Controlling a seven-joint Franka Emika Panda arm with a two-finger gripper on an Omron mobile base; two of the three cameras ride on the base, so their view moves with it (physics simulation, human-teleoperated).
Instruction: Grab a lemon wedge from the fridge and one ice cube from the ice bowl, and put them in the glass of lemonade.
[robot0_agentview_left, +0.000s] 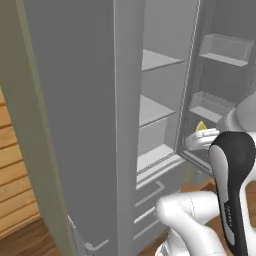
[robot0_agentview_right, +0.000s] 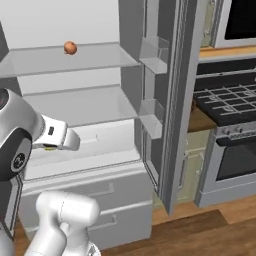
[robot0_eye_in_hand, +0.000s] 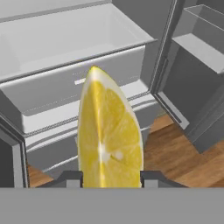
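My gripper (robot0_eye_in_hand: 111, 177) is shut on the lemon wedge (robot0_eye_in_hand: 109, 135), a bright yellow slice standing upright between the two dark fingertips (robot0_eye_in_hand: 72, 177). From the left base view the lemon wedge (robot0_agentview_left: 201, 126) pokes up above the white hand of the gripper (robot0_agentview_left: 200, 139), in front of the fridge (robot0_agentview_left: 75, 100), whose doors are open. In the right base view the gripper (robot0_agentview_right: 64, 141) hangs just outside the lower shelf of the fridge (robot0_agentview_right: 75, 107), a sliver of lemon wedge (robot0_agentview_right: 50, 148) under it. The glass of lemonade and the ice bowl are out of view.
A small orange-brown ball (robot0_agentview_right: 70, 48) lies on the upper fridge shelf. The right fridge door with its bins (robot0_agentview_right: 150, 120) stands open close to the hand. A stove (robot0_agentview_right: 230, 105) is at the right, with wooden floor (robot0_eye_in_hand: 175, 157) below.
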